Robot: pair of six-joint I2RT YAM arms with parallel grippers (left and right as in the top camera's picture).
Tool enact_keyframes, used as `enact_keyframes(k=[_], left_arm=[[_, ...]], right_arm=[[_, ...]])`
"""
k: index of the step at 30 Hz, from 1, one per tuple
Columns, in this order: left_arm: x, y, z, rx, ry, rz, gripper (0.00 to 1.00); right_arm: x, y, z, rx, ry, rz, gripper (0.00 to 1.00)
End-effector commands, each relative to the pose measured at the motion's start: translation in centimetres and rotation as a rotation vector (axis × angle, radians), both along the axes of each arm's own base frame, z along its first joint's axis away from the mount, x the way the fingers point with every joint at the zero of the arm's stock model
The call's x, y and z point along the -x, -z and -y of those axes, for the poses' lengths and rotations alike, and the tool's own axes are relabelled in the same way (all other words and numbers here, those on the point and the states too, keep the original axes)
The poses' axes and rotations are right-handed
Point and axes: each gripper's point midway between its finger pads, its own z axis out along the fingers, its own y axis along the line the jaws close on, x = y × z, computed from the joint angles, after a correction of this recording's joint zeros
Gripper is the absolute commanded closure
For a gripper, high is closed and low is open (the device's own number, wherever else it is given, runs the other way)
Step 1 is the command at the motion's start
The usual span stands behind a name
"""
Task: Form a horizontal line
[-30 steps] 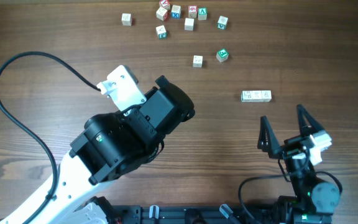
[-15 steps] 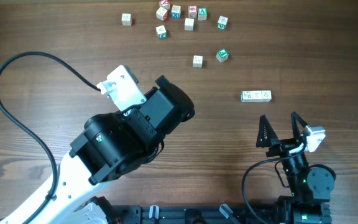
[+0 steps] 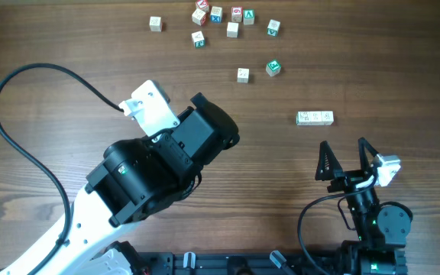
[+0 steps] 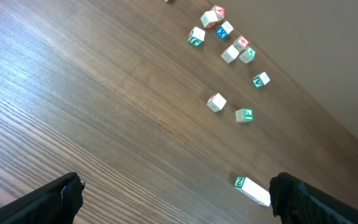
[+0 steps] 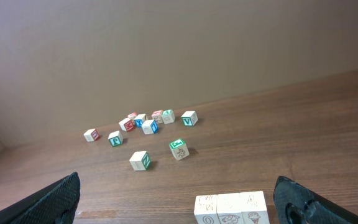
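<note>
The horizontal line is a short bar of three pale cubes touching side by side, right of the table's middle. It also shows at the bottom of the right wrist view as the line, and the left wrist view catches the line end-on near the right finger. My right gripper stands open a little in front of the line, apart from it and with nothing between its fingers. My left gripper is open and empty, held high above the table's left half.
Single cubes with coloured symbols lie scattered at the back, in a cluster, with one cube off to its left. Two more cubes sit nearer the middle. A black cable loops over the left side.
My right gripper has drawn back slightly toward the front edge and turned a little, then held still. The left arm and the cubes have not moved.
</note>
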Motion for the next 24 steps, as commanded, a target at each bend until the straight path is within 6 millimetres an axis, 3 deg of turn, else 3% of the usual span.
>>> enact_keyframes(k=[1,5,11,14,19,24], left_arm=[[0.5,0.3,-1.1,-0.061,-0.008,-0.012,0.0],[0.2,0.9,-1.0,-0.091,-0.013,-0.025,0.0],[-2.3,3.3,-1.4,-0.206,-0.065,-0.073,0.0],[-3.3,3.5,-1.3,-0.164,-0.075,-0.079,0.0],[-5.5,0.0,-0.7,-0.085,-0.007,0.06,0.0],[-4.9,-3.7,-2.6,-0.091,0.044,0.165,0.0]], right_arm=[[0.0,-0.2,0.2,-0.008,0.012,0.007,0.0],[0.0,-0.2,0.2,-0.008,0.011,0.007,0.0],[0.0,-0.2,0.2,-0.008,0.011,0.007,0.0],[0.0,-0.2,0.2,-0.008,0.012,0.007,0.0],[0.0,-0.2,0.2,-0.008,0.012,0.007,0.0],[0.0,-0.2,0.2,-0.008,0.011,0.007,0.0]])
